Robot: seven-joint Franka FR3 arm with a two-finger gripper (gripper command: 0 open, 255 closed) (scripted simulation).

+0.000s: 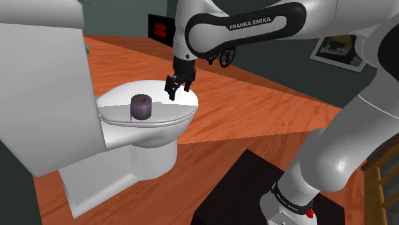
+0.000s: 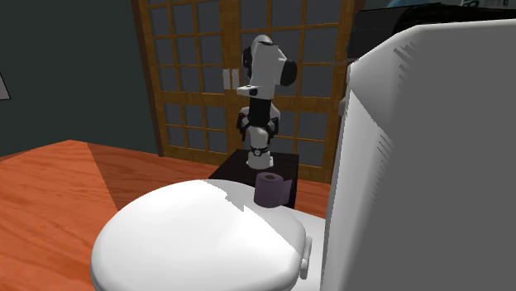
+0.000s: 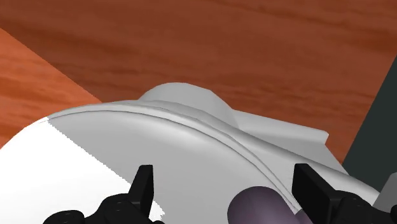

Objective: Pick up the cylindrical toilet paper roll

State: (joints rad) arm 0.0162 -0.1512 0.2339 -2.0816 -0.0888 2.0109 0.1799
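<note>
There was one white toilet (image 1: 147, 144), with one closed lid (image 2: 198, 231) and one tank (image 1: 38, 83). One dark purple roll (image 1: 140, 107) stood on that lid. One white arm (image 1: 256, 29) rose from one black stand (image 1: 236, 185), and it carried one gripper (image 1: 179, 93) with two black fingers (image 3: 143, 184). Two pictures hung on the dark walls: one red-and-black picture (image 1: 160, 27) and one pale-framed picture (image 1: 336, 50). The second exterior view showed one wooden lattice door (image 2: 190, 99) and two small pale plates side by side on it. One reddish wooden floor (image 1: 256, 108) lay under everything.
</note>
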